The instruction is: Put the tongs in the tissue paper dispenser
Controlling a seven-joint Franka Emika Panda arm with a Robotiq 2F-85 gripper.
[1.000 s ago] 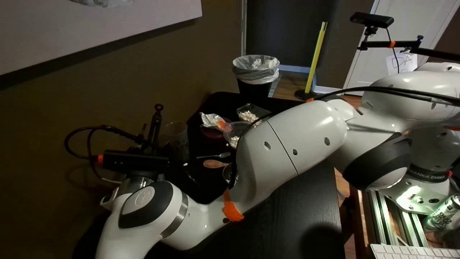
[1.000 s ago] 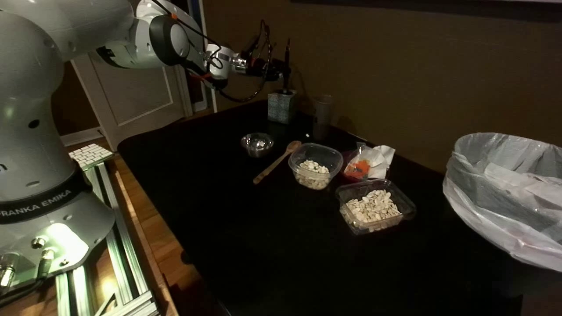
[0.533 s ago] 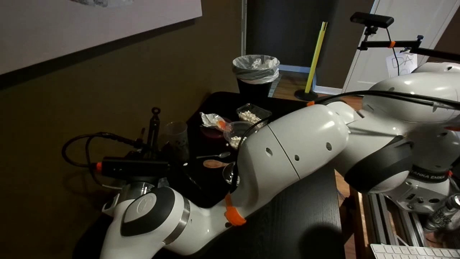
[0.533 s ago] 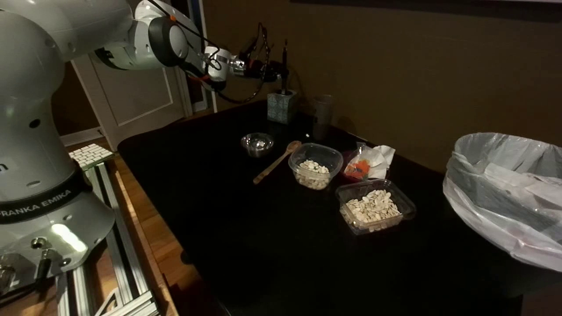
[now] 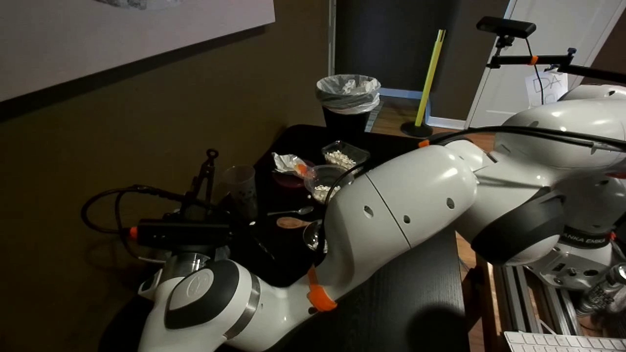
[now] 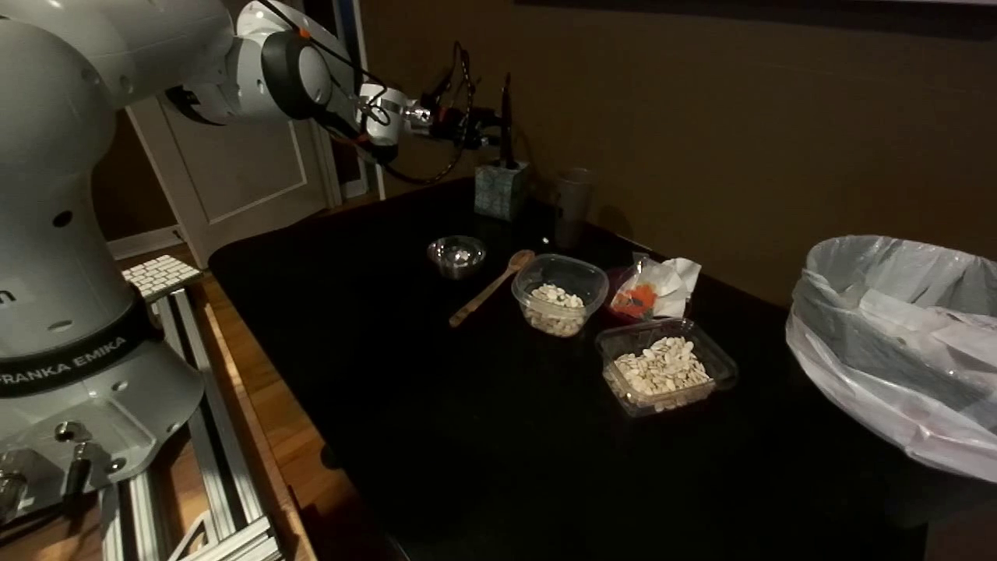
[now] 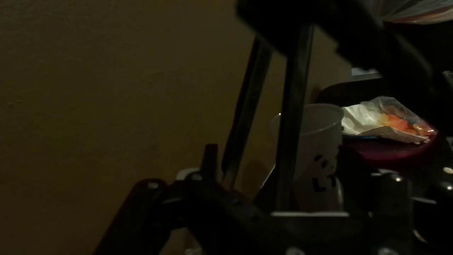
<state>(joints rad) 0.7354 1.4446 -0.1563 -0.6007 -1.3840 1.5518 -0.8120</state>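
Here, hand (image 7: 279, 159) wide around tongs (image 7: 292, 117); tongs stand nearly upright in top of tissue paper dispenser (image 6: 499, 193).

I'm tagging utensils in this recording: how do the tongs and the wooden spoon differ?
Colour: the tongs are dark; the wooden spoon is brown.
Pose: the tongs stand roughly upright, while the wooden spoon lies flat on the table.
Build: the tongs have two slim arms, the wooden spoon one handle.
Shared: both are long and slender.

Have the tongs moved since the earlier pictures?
Yes: in an exterior view, the tongs have shifted slightly down and left, judged against the wooden spoon.
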